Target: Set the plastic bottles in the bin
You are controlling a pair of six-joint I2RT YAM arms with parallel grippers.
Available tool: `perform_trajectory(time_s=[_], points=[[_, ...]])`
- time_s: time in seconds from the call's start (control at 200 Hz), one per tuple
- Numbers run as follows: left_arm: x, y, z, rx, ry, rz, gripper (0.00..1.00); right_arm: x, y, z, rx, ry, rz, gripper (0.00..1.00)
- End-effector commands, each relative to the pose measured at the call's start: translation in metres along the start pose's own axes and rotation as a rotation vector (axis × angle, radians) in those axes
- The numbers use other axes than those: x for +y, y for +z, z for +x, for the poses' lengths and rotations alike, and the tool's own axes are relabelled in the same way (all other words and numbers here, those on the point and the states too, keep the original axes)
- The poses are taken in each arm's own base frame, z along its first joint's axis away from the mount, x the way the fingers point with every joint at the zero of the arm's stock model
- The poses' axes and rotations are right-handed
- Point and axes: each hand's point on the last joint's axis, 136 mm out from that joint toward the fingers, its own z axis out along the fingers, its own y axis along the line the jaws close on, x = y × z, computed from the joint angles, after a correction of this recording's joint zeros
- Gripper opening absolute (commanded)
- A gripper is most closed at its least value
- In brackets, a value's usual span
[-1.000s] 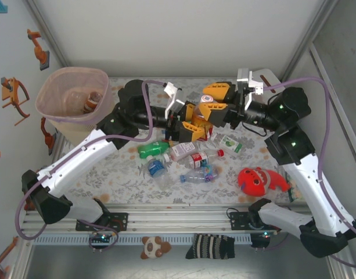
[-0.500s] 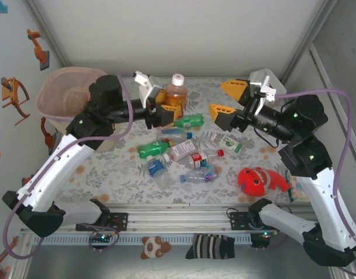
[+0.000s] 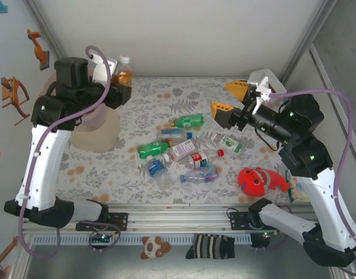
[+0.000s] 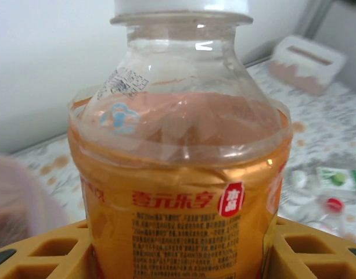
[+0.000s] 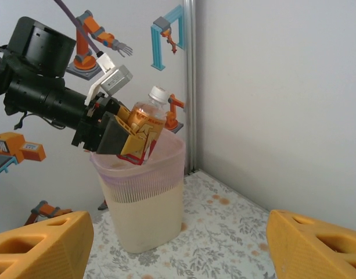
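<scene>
**One bottle is up by the bin, the others are lying on the desk**

The left claw [image 3: 121, 86] is pinching an orange bottle [image 3: 125, 71] with a white cap. Its two yellow fingers [image 4: 44, 256] are pressing on the sides of the bottle, low down on the orange label. From the right wrist camera, the bottle [image 5: 146, 125] is leaning a little and hanging right at the top edge of the pink bin [image 5: 143, 203]. It is not inside the bin. The bin [image 3: 96, 131] is standing at the far left corner of the desk [image 3: 166, 99], and the left arm is reaching over it.

The right claw [image 3: 229, 100] is spread wide open. It is holding nothing. It is up in the air at the far right side of the desk, pointing toward the bin.

A bunch of other bottles are lying on their sides in the middle of the desk, well apart from the bin. One green bottle [image 3: 186, 121] is lying farthest back. Another green bottle [image 3: 151, 149] is nearer the left. A bottle with a red cap [image 3: 204, 157] is close to the middle of the bunch. A bottle with a blue label [image 3: 157, 167] is near the front.

A red toy [image 3: 256, 180] is sitting on the right side of the desk. A white and pink box [image 3: 265, 78] is sitting in the far right corner.
</scene>
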Motion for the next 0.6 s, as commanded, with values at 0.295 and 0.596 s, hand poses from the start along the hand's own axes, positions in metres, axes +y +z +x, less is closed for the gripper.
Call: perform_trajectory(time_s=[0.295, 0.596], points=[[0.117, 0.001, 0.066, 0.305, -0.151, -0.320, 0.54, -0.001, -0.001, -0.005, -0.012, -0.029, 0.013, 0.77], [0.187, -0.011, 0.097, 0.396, -0.258, -0.465, 0.55, -0.002, 0.005, 0.000, 0.006, -0.028, 0.003, 0.77]])
